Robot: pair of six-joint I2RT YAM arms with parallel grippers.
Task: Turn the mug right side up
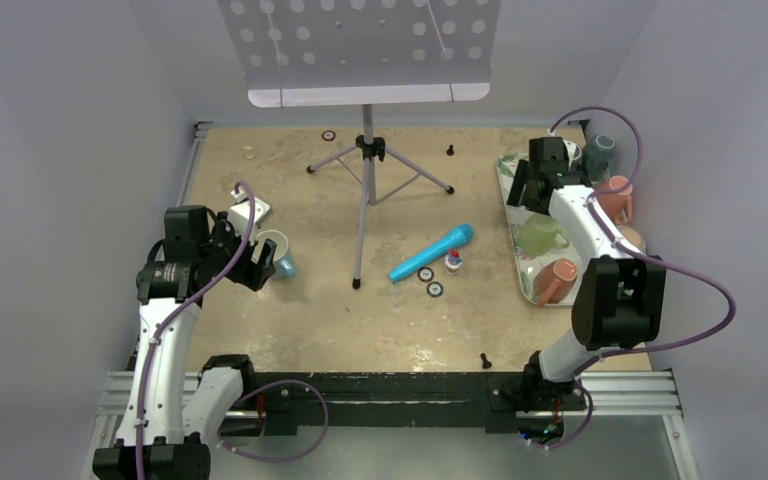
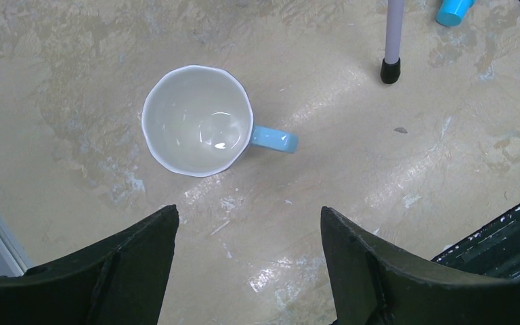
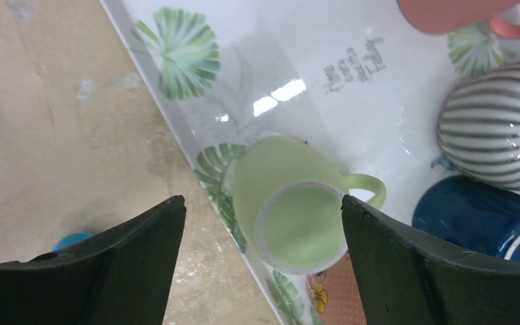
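Overlapping the tray (image 1: 526, 268), right arm (image 1: 582, 220) half-hides mugs (image 1: 615, 198) beside the green mug (image 1: 538, 235).

Soft, even light falls from overhead, bright enough that the counter (image 1: 290, 330) carries only faint shadows beneath the music stand (image 1: 368, 148). Glare spots shine on the glossy tray (image 3: 352, 101) and inside the white mug (image 2: 196, 120), and the counter's sheen shows pale streaks. In both wrist views the dark jaws at the bottom edge look slightly soft.
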